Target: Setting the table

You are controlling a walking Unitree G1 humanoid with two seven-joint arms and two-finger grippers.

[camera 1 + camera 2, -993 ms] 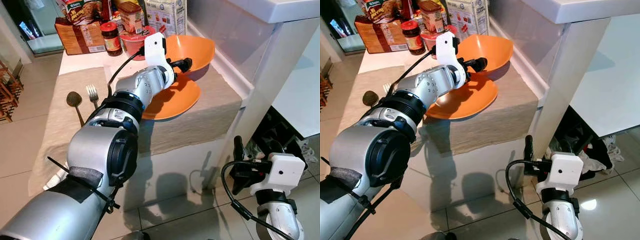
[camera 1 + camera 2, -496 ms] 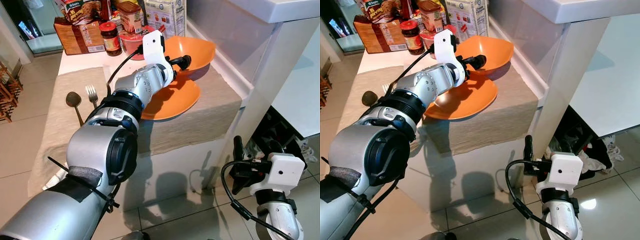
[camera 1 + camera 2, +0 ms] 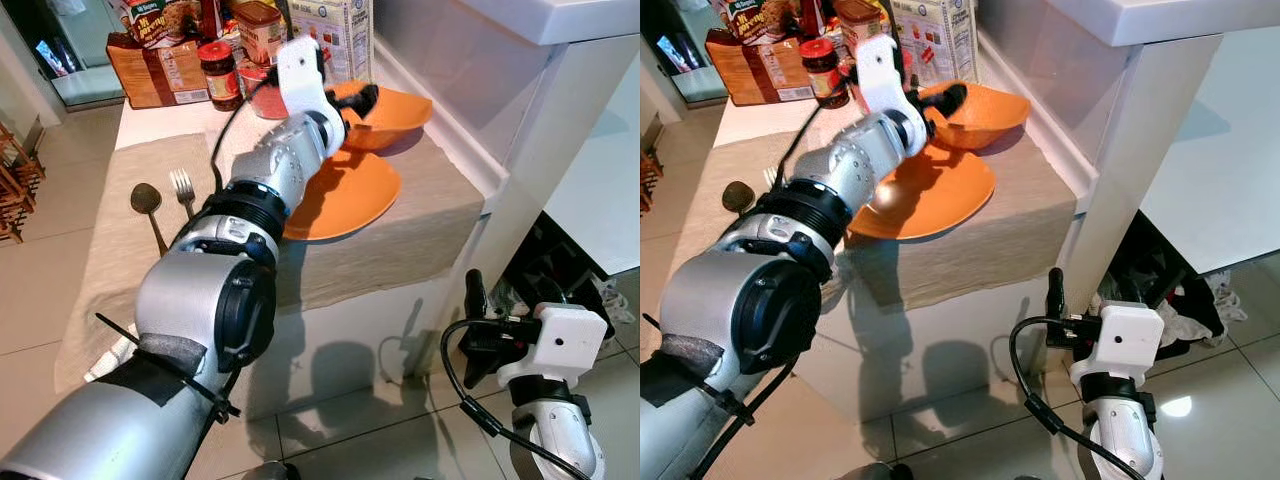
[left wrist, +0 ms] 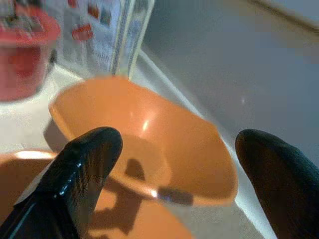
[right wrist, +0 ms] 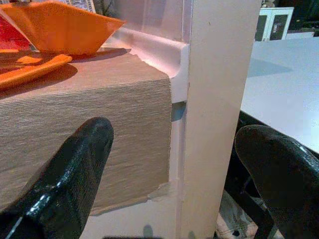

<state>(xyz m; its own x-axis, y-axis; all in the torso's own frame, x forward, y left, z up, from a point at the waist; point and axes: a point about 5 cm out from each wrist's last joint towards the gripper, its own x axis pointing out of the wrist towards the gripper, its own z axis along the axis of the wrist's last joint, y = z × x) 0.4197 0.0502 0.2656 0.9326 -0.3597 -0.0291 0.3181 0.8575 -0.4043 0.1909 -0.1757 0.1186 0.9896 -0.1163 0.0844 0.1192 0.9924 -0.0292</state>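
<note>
While the left gripper [image 4: 174, 164] hangs spread before the orange plastic bowl [image 4: 144, 144], seemingly not touching (blurred), head views show the flat orange plate [image 3: 350, 195] beneath; right gripper [image 5: 174, 164] spread, idle.

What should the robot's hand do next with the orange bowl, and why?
Probably ease the left hand forward and close on the orange bowl. Its fingers are open on either side of the near rim, not yet touching it, and the bowl sits behind the orange plate on the cloth.

Jars [image 3: 222, 75] and boxes [image 3: 330, 28] crowded just behind the orange bowl [image 3: 395, 108]; white wall [image 3: 440, 60] close beside it.
</note>
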